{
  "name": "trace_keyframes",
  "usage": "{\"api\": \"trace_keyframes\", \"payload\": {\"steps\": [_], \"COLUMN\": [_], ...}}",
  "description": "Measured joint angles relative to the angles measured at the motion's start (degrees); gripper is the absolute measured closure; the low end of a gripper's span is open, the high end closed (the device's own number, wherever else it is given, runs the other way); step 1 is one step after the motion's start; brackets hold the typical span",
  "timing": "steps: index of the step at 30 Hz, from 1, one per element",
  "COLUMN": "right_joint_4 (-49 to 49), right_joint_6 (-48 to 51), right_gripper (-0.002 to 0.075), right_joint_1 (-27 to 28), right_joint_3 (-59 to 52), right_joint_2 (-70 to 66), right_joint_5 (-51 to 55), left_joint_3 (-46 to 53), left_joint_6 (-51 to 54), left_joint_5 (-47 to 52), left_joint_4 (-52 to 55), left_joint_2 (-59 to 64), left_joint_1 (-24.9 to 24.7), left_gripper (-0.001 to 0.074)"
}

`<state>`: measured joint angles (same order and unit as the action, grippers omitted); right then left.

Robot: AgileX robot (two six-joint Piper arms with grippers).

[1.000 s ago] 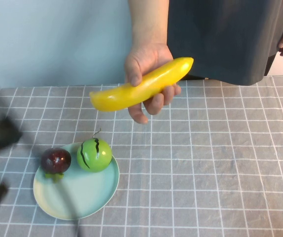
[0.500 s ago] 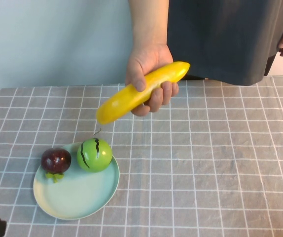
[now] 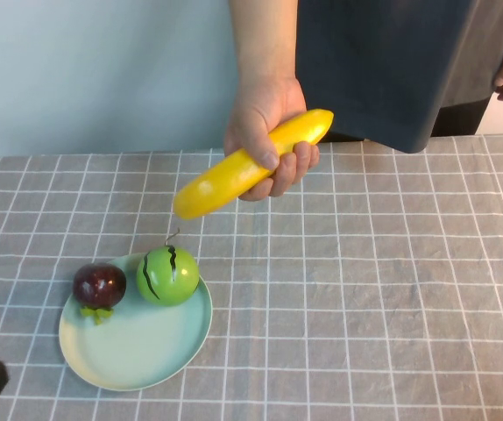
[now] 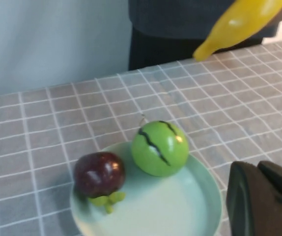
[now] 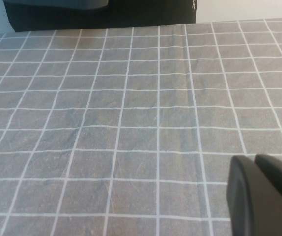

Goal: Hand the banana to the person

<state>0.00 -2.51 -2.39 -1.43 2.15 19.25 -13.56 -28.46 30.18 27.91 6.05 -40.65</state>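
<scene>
The banana is held in the air above the far part of the table, clasped around its middle by the hand of the person. It is tilted, with its lower tip pointing toward the robot's left and hanging above the plate, and its upper tip toward the person's dark apron. It touches neither the table nor the plate. In the left wrist view only its lower tip shows, in front of the apron.

The light green plate rests on the grey checked cloth on the robot's left side. It carries 2 items placed just beside each other: a round green striped fruit and a small dark purple fruit.

The left gripper appears as a dark body at the near left corner of the table, close to the plate rim, well apart from the banana. Its fingers look pressed together with nothing between them. The right gripper is over bare cloth on the robot's right side, far from every item; its fingers also look pressed together and hold nothing
</scene>
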Motion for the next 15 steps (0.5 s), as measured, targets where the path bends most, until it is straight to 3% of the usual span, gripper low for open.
{"api": "trace_keyframes", "payload": {"steps": [5, 8, 12, 15], "right_joint_4": [0.0, 0.0, 0.0, 0.0], "right_joint_6": [0.0, 0.0, 0.0, 0.0], "right_gripper": [0.0733, 0.0733, 0.0733, 0.0733], "right_joint_1": [0.0, 0.0, 0.0, 0.0], "right_joint_3": [0.0, 0.0, 0.0, 0.0], "right_joint_2": [0.0, 0.0, 0.0, 0.0], "right_joint_5": [0.0, 0.0, 0.0, 0.0], "left_joint_3": [4.3, 7.1, 12.1, 14.6], "left_joint_6": [14.8, 23.9, 26.6, 26.7], "left_joint_5": [-5.4, -13.9, -25.5, -30.2], "left_joint_4": [-11.4, -20.0, -25.9, -27.9], "left_joint_2": [-6.3, -6.7, -6.7, -6.7], "left_joint_1": [11.6, 21.9, 34.5, 41.0], "left_gripper": [0.0738, 0.0738, 0.0738, 0.0738]}}
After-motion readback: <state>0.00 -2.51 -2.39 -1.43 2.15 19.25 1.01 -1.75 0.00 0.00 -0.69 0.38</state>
